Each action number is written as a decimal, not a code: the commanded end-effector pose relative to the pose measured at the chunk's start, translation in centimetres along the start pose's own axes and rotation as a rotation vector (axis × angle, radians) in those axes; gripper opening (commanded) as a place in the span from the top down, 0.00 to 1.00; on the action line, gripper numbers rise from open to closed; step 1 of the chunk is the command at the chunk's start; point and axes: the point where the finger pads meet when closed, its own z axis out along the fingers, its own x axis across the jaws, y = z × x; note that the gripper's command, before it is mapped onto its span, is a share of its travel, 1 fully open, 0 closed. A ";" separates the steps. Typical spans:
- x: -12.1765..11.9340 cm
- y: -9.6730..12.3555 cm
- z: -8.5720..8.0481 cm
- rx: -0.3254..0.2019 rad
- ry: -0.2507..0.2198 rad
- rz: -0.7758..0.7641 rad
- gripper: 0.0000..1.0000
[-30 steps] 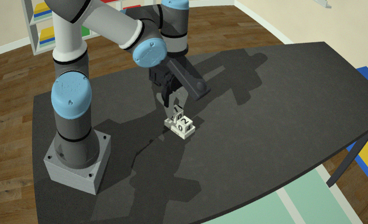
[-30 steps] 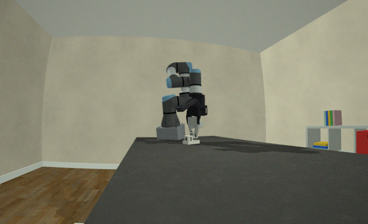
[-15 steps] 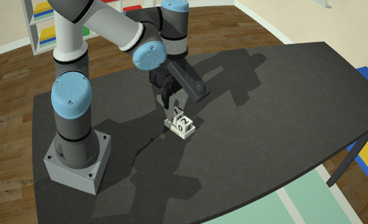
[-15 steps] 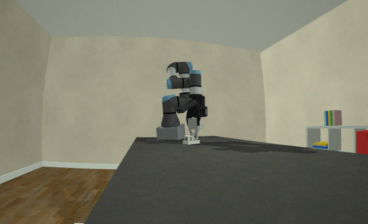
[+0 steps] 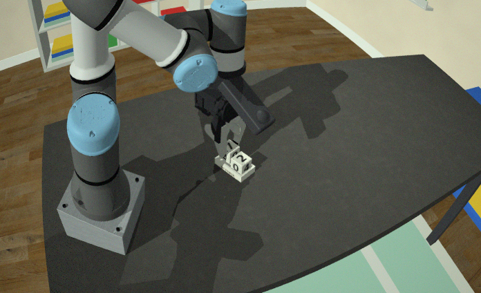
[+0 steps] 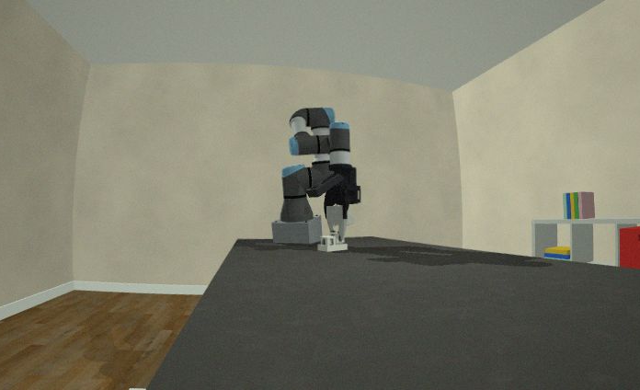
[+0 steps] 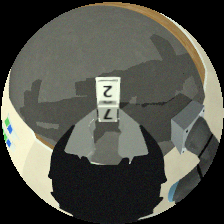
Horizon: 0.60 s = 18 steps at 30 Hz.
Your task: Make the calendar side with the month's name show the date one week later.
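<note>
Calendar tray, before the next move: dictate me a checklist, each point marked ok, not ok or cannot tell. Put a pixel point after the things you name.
1. Claw (image 5: 228,147) (image 6: 338,237) (image 7: 108,109) shut on the cube showing 7 on top (image 5: 231,146) (image 7: 108,114): ok.
2. Other cube, with 2 on top (image 5: 241,157) (image 6: 327,241) (image 7: 108,91), in the tray (image 5: 242,177) (image 6: 333,248): ok.
3. That cube's 0 upright on the lettered side: ok.
4. Gripped cube flat in the tray: cannot tell, fingers and the other cube hide its underside.
5. Gripped cube's digit on the lettered side readable: cannot tell, mostly hidden.
6. Claw released and clear: not ok.
</note>
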 end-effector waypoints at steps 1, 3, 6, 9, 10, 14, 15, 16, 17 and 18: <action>-0.1 0.0 -0.1 0.001 -0.002 0.000 0.89; -0.1 0.0 -0.1 0.001 -0.002 0.000 0.89; -0.1 0.0 -0.1 0.001 -0.002 0.000 0.89; -0.1 0.0 0.0 0.001 -0.002 0.000 0.89; -0.1 0.0 0.0 0.001 -0.002 0.000 0.89; -0.1 0.0 0.0 0.001 -0.002 0.000 0.89; -0.1 0.0 0.0 0.001 -0.002 0.000 0.89; -0.1 0.0 0.1 0.001 -0.002 0.000 0.89; -0.1 0.0 0.1 0.001 -0.002 0.000 0.89; -0.1 0.0 0.1 0.001 -0.002 0.000 0.89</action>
